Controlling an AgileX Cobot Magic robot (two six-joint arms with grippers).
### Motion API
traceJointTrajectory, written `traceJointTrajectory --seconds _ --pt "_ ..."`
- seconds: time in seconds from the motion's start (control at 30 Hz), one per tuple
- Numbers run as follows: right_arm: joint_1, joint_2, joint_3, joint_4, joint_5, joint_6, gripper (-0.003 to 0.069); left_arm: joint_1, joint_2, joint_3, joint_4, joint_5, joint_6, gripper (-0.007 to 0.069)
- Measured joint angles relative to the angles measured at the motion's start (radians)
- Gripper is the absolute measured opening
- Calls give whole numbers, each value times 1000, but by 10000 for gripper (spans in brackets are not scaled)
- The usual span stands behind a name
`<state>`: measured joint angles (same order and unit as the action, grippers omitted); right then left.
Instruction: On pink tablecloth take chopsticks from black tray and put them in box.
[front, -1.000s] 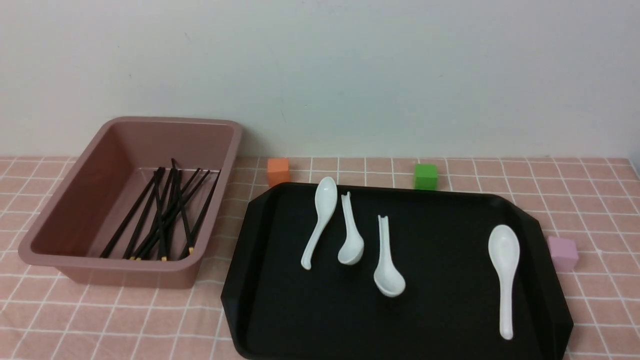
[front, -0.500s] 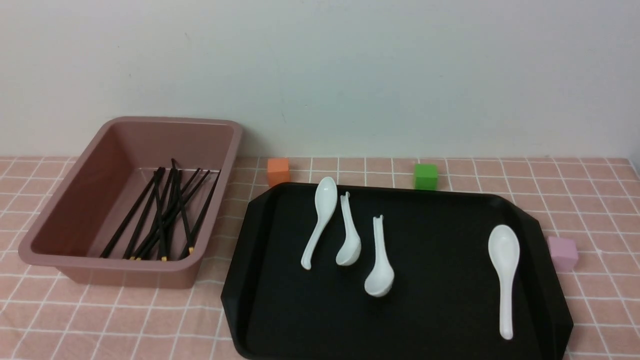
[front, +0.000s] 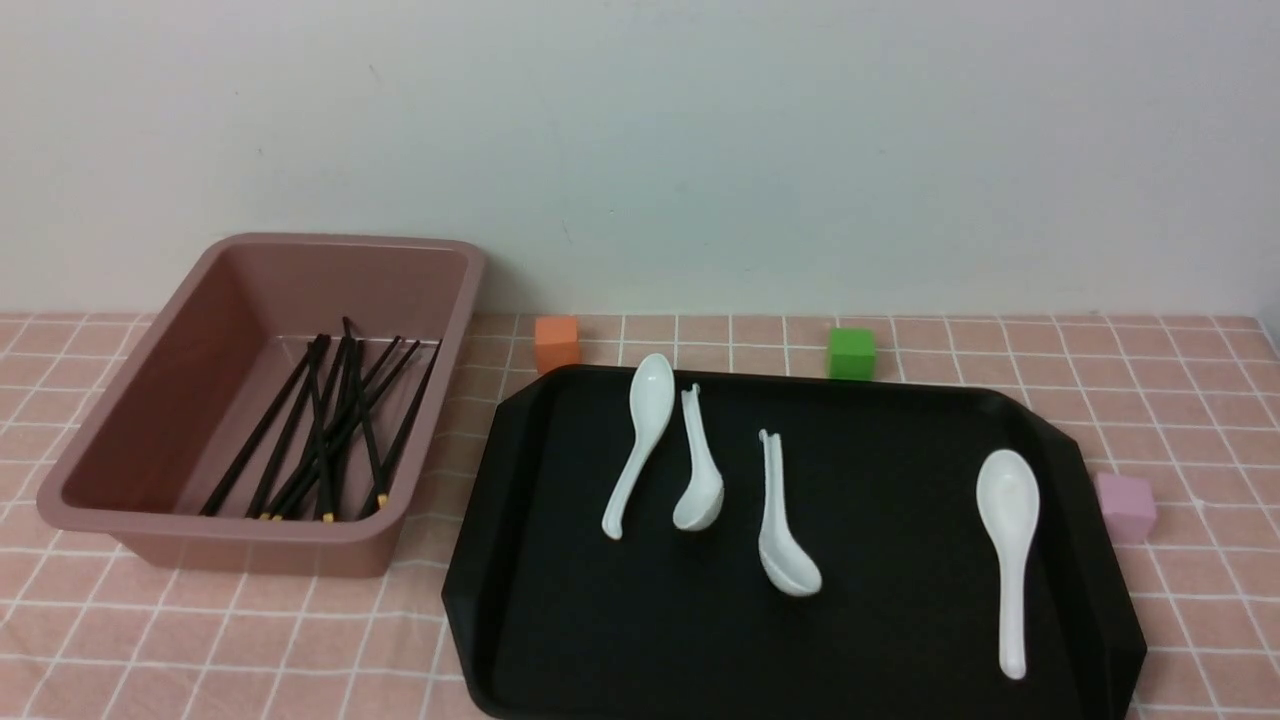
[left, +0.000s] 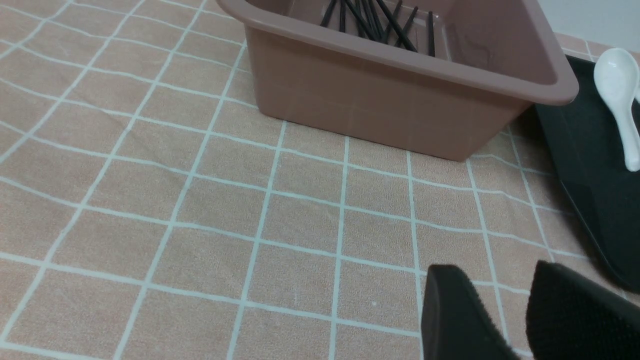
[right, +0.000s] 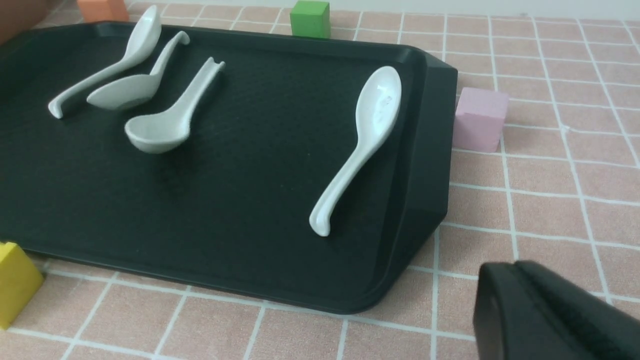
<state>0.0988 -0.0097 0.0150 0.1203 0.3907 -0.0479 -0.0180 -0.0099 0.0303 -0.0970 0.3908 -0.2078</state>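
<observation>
Near edge first: left pincer (left: 520, 320) sat low over the pink tablecloth (left: 150, 200), short of the box (left: 400, 110); two dark pads stood apart with cloth showing between them, nothing held. Right pincer (right: 545, 315) was parked above the cloth off the tray's near right corner. Only one dark block showed, no gap visible, so probably closed and empty, but the part behind its tips was cut off by the frame edge.

Both arms were out of the front view, which fits a parked pose rather than a reach.

Black tray (front: 880, 640) carried just four white spoons (front: 1008, 560); no stick left on it that I could make out, though black on black would be hard to spot. The third spoon (front: 785, 520) lay on its side, bowl tilted.

Chopsticks (front: 330, 430) lay bundled in the box, gold ends toward the near wall, leaning across each other as dropped. Count unclear, since they overlapped. Task looked done.

Yellow cube (right: 15, 285) was half cropped at the tray's near side; the orange (front: 556, 343), green (front: 851, 352) and pink cube (front: 1126, 506) weren't involved.
</observation>
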Motion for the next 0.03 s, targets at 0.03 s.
traceJointTrajectory --seconds 0.03 --pt "0 0 0 0 0 0 40 0 0 0 0 0 0 239"
